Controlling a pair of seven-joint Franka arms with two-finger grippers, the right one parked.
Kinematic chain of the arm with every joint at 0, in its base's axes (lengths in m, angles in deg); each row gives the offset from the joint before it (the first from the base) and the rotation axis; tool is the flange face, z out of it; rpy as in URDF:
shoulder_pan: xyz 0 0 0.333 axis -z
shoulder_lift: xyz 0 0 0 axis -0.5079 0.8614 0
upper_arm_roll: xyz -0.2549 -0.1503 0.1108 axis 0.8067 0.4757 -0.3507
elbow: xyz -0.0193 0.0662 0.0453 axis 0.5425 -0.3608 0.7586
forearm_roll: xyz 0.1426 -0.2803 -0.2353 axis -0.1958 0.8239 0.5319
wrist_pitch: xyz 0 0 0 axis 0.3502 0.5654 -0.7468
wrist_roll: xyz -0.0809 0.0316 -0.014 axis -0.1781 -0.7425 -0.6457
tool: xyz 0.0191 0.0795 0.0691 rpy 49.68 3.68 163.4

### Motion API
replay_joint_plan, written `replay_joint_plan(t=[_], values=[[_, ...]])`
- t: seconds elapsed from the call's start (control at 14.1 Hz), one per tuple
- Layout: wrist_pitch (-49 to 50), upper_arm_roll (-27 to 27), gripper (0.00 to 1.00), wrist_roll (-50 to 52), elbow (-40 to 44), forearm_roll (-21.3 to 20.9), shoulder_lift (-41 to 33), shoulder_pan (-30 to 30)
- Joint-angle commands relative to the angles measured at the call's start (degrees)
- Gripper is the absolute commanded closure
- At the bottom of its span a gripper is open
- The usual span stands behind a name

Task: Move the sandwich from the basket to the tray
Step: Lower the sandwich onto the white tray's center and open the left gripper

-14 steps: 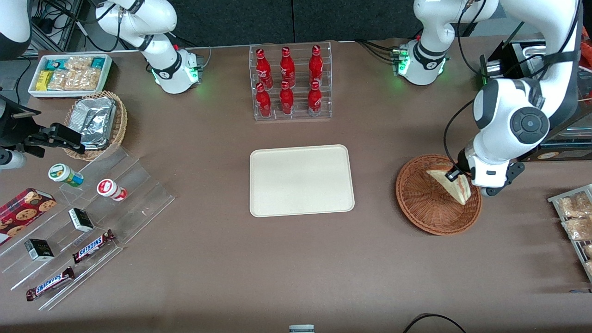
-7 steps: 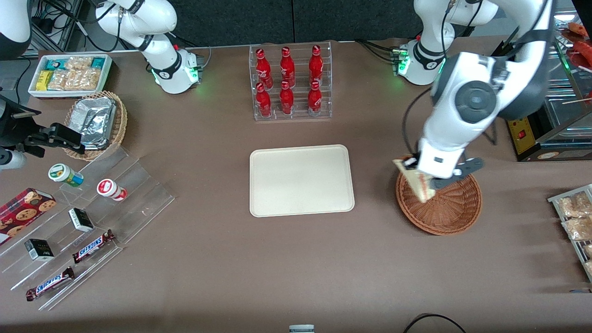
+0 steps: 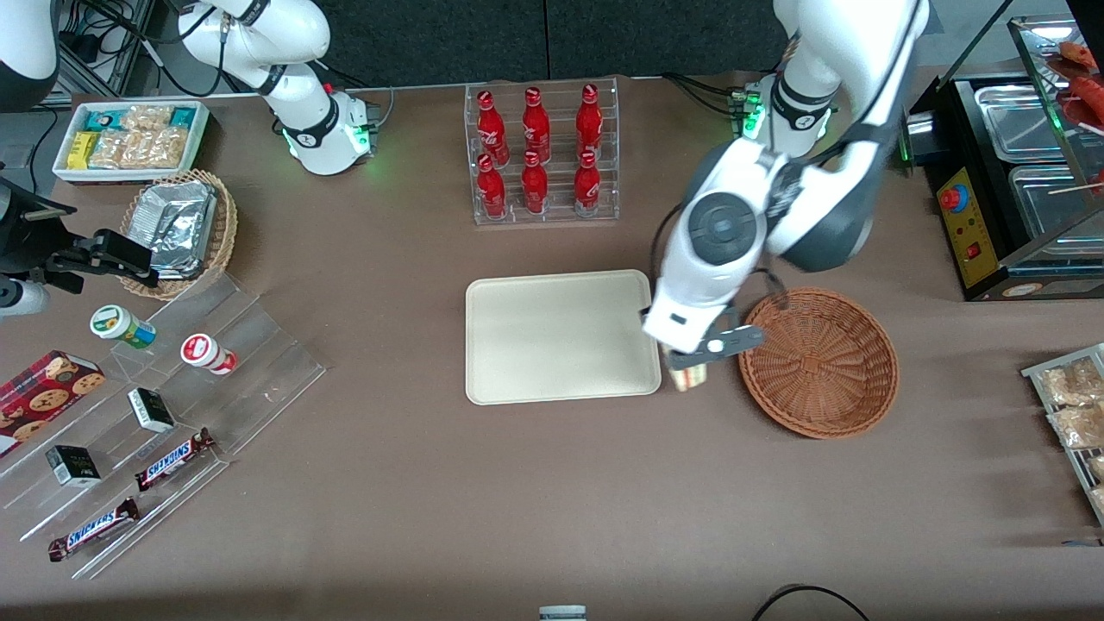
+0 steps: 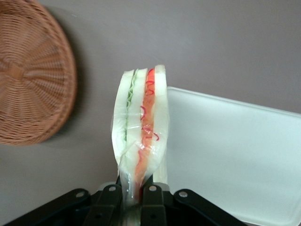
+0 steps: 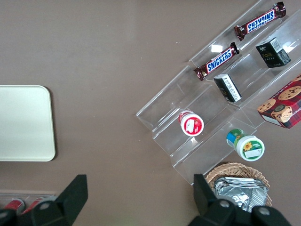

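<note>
Gripping one sandwich (image 4: 141, 136): tool (image 4: 133, 195).

Sandwich (image 4: 140, 136) no longer in basket (image 3: 819, 362); basket now empty. Gripper (image 4: 134, 197), clamped on sandwich, has travelled from above basket toward tray (image 3: 561, 336). Sandwich now hangs over bare table between basket and tray, just beside tray's edge.
</note>
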Motion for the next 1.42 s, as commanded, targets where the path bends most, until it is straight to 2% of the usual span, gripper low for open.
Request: replay_joint_plan(t=[0.0, 0.5, 1.35], values=[[-2.04, -0.92, 1.0, 0.62, 4.56, 0.55, 6.22, 3.86], [-10.4, -0.92, 1.0, 2.46, 4.83, 0.2, 12.38, 9.93], [-11.12, -0.93, 1.0, 4.57, 7.82, -0.06, 17.4, 15.64]])
